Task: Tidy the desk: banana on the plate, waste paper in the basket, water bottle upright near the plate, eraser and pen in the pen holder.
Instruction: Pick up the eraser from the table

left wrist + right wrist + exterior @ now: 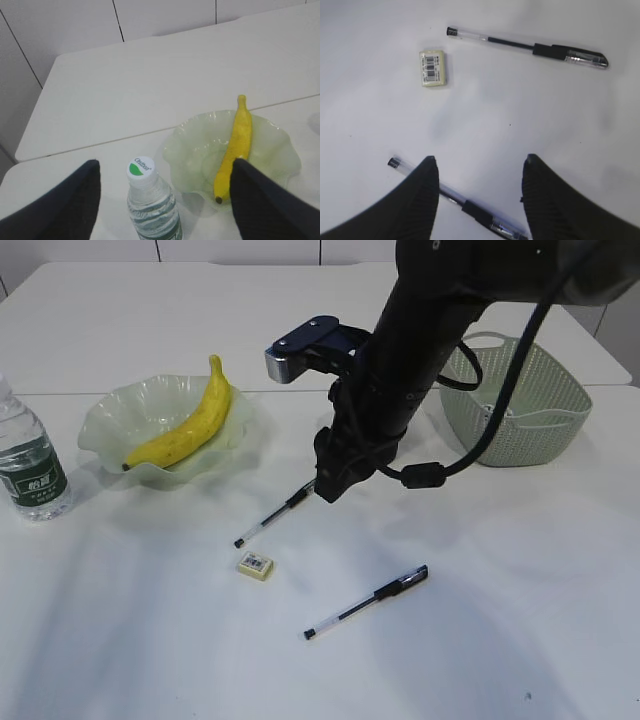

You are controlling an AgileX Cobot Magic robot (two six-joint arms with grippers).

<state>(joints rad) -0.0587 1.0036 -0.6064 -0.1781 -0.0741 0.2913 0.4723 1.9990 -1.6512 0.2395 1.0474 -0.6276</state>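
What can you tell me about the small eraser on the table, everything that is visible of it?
The eraser is a small, flat, rectangular block, pale cream in colour, with a white barcode label on its top face. It looks like soft rubber or vinyl. It lies flat on the white table, untouched, and nothing rests on it. It sits between the two pens: the upper pen lies just above it in the exterior view, and the lower pen lies to its lower right. Neither pen touches it.
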